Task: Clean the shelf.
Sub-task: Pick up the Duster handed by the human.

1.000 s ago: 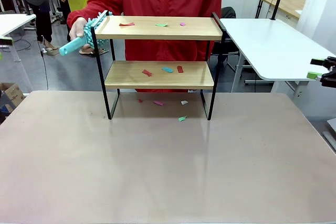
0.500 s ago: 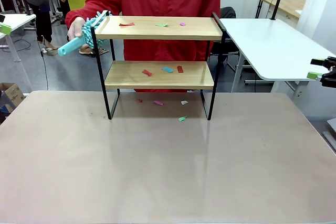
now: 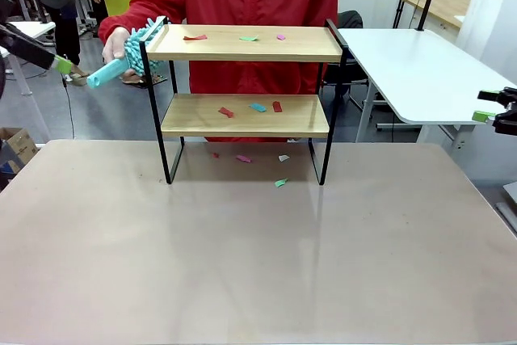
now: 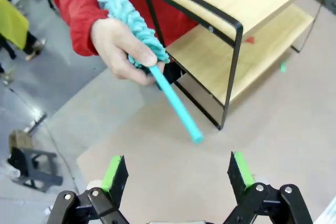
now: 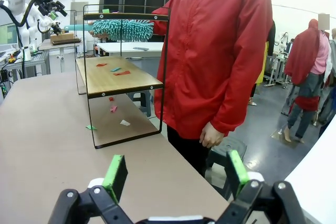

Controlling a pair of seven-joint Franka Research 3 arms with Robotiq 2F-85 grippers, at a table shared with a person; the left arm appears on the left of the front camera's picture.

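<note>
1. Shelf (image 3: 307,44) stands upright at 12 o'clock on the table (image 3: 242,264), near the far edge, w/ all four legs down. Paper scraps (image 3: 226,111) lie on both boards, and more lie on the table under it.
2. My left gripper (image 4: 176,171) has its jaws wide w/ nothing btwn the pads. In the front view it sits at approx 9–10 o'clock, off the table's side, and faces the duster.
3. My right gripper (image 5: 175,174) is also spread wide and empty. It's out at 3 o'clock, well apart from the shelf.
4. Duster (image 4: 173,103) is in the person's hand (image 4: 121,51), at the 9 o'clock end of the top board. Its head is just beside the frame corner. The hand grips where head meets handle, and the bare handle end points toward my left gripper.
5. My read on the shelf: light and stiff, on thin legs, so it prob slides or tips if I push hard up top. To steady it I'd take a black upright post, not a board edge.
6. My read on the duster: light, w/ a soft fluffy head and a stiff, smooth plastic handle that may be slippery. I'd pinch the bare handle near its free end, clear of the fingers. The scraps look paper-light, so sweep slow or they'll flutter off.
</note>
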